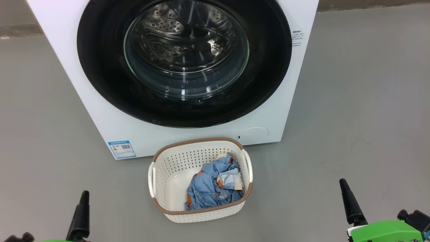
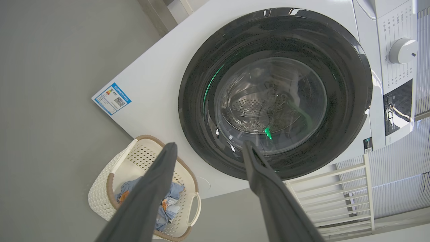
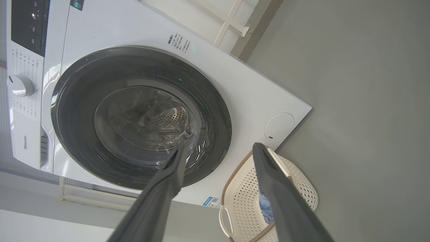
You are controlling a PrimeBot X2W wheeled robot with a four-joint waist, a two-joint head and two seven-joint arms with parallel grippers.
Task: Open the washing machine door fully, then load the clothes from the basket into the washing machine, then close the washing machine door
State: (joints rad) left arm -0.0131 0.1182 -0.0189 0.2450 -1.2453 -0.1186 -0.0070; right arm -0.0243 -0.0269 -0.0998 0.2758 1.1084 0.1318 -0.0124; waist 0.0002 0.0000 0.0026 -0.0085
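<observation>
**Door shut, laundry waiting in the basket**

The white washing machine (image 1: 100,114) carries a Hisense badge (image 3: 25,143) near its dial (image 2: 403,50). The washing machine door (image 1: 100,67) sits shut against the front, with the steel drum visible through the glass. On the grey floor just before it stands the basket (image 1: 198,140), with the clothes (image 1: 210,190) bunched toward its right side. The left gripper (image 2: 209,144) and right gripper (image 3: 219,146) hang with fingers spread apart, holding nothing. A blue energy sticker (image 1: 122,149) with a QR code marks the lower left corner; its small print is unreadable.

My left gripper (image 2: 209,144) and right gripper (image 3: 220,146) both stand with jaws spread wide, holding nothing (fingers (image 2: 144,195) dark and tapered). From my head they sit low at either side, tips up, the right perhaps slightly higher.
</observation>
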